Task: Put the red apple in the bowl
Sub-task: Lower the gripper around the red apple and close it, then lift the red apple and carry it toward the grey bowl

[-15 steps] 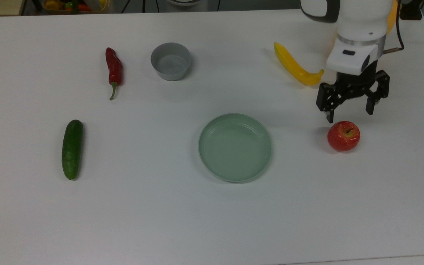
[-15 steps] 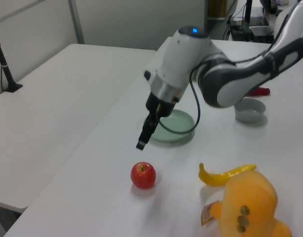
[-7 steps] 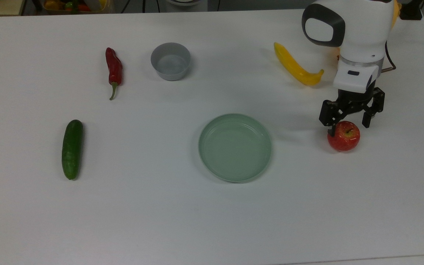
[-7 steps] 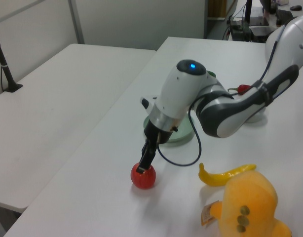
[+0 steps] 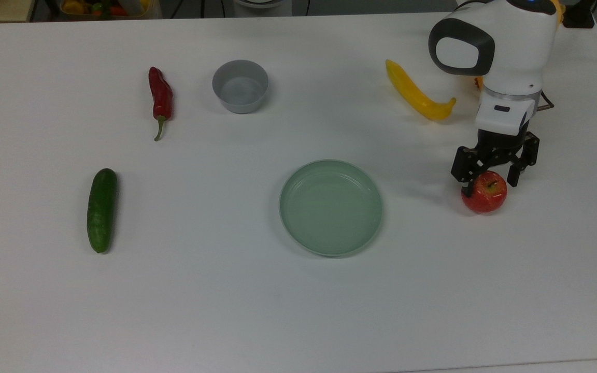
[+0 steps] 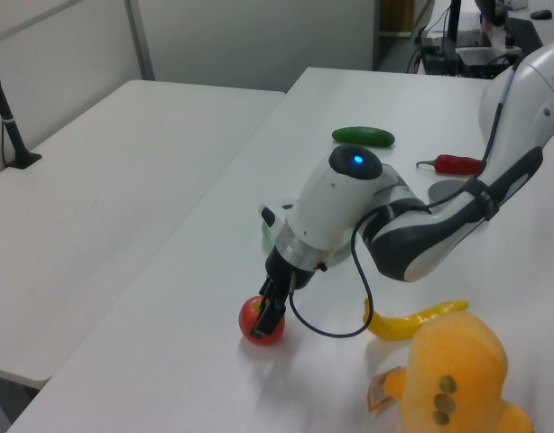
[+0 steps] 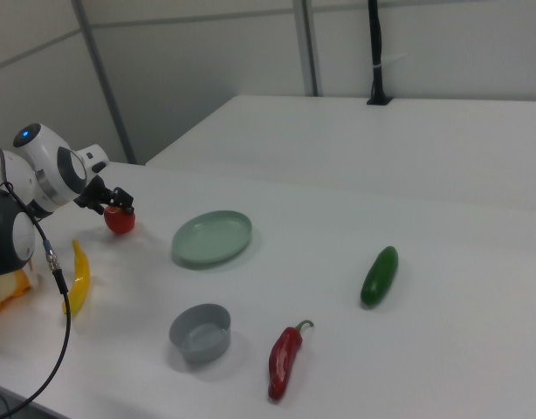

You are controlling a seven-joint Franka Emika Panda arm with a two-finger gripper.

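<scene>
Red apple sat on the white bench, well apart from the grey bowl beyond the green dish. I held my gripper open astride the apple, fingers low on either side, ready to close.

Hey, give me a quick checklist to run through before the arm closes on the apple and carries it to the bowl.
1. Fingers open, one each side of the apple: ok.
2. Fingers low enough for a firm hold: cannot tell.
3. Apple resting on the table, not lifted: ok.
4. Grey bowl upright and empty: ok.
5. Green dish lies beside the straight path from apple to bowl in the top view; lift above it: not ok yet.
6. Yellow banana apart from the fingers: ok.
</scene>
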